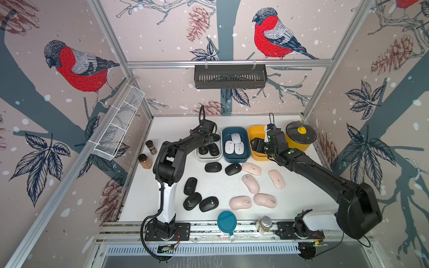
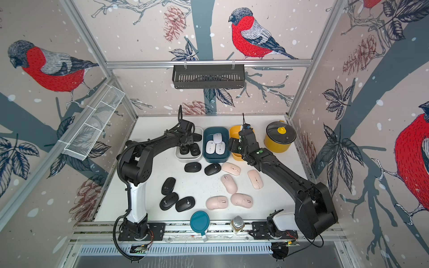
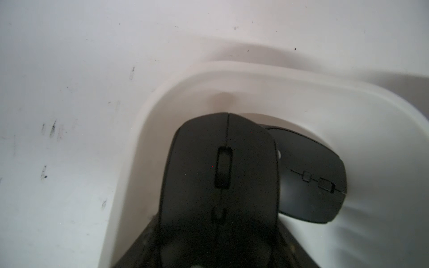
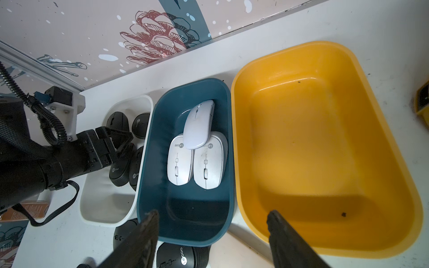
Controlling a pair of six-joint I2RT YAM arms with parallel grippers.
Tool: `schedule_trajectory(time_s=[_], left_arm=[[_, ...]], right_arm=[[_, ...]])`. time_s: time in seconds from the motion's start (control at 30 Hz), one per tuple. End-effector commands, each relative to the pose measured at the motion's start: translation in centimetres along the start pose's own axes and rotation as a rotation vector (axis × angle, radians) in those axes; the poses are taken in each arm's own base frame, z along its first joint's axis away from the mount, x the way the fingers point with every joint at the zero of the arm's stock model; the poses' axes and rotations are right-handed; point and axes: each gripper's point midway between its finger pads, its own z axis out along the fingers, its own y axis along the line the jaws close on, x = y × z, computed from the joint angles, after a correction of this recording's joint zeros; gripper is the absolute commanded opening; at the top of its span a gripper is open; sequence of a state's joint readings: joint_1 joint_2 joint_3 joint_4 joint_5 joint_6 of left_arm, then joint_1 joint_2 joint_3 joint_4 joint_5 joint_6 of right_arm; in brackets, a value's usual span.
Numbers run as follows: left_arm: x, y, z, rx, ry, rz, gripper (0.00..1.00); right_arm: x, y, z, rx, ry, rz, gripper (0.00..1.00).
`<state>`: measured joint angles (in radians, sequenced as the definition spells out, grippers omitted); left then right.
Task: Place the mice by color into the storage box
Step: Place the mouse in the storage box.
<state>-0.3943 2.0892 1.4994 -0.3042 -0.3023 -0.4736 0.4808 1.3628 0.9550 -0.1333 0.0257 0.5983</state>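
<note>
Closest, on the front rail: teal round lid (image 1: 226, 221) and glass jar (image 1: 264, 224). Readable writing: "Lecoo" on a loose black mouse (image 4: 183, 256) and, upside down, on two white mice (image 4: 180, 166) in the blue box (image 4: 157, 148); third white mouse (image 4: 198, 125) lying across that pair. Left arm (image 1: 183, 142) stretched from its base toward the back, wrist bent down over the white box (image 3: 232, 76); left jaws clenched on a black mouse (image 3: 220, 171), long axis in line with the jaws, wheel end pointing away from the wrist, another black mouse (image 3: 311, 176) just beside it inside the box. Right arm (image 1: 311, 169) angled toward the back; right jaws spread, grasping nothing, hovering at the near rims of blue box and yellow box (image 4: 325, 148). On the counter (image 1: 222, 185): five black mice (image 1: 190, 186), five pink mice (image 1: 250, 183), long axes every which way. Pink ones on the right arm's side, black on the left's.
</note>
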Motion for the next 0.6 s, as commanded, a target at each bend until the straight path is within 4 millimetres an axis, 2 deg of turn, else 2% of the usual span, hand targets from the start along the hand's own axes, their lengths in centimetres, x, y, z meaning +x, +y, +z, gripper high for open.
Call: schedule_trajectory(time_s=[0.0,0.23,0.33,0.47,0.57], left_arm=[[-0.2,0.3,0.1,-0.021,-0.008,-0.015,0.56],[0.0,0.2,0.3,-0.017,0.012,-0.024,0.6],[0.0,0.0,0.2,-0.008,0.016,-0.034,0.69],[-0.3,-0.1,-0.4,0.006,0.014,-0.044,0.76],[-1.0,-0.4,-1.4,0.024,0.002,-0.052,0.76]], right_arm=[[-0.1,0.1,0.0,-0.003,-0.002,0.001,0.74],[-0.1,0.2,0.0,-0.013,0.002,0.003,0.74],[-0.1,0.3,-0.1,-0.016,-0.002,0.005,0.74],[-0.2,0.4,-0.4,-0.026,-0.007,0.003,0.74],[-0.2,0.3,-0.9,-0.031,-0.015,0.004,0.74]])
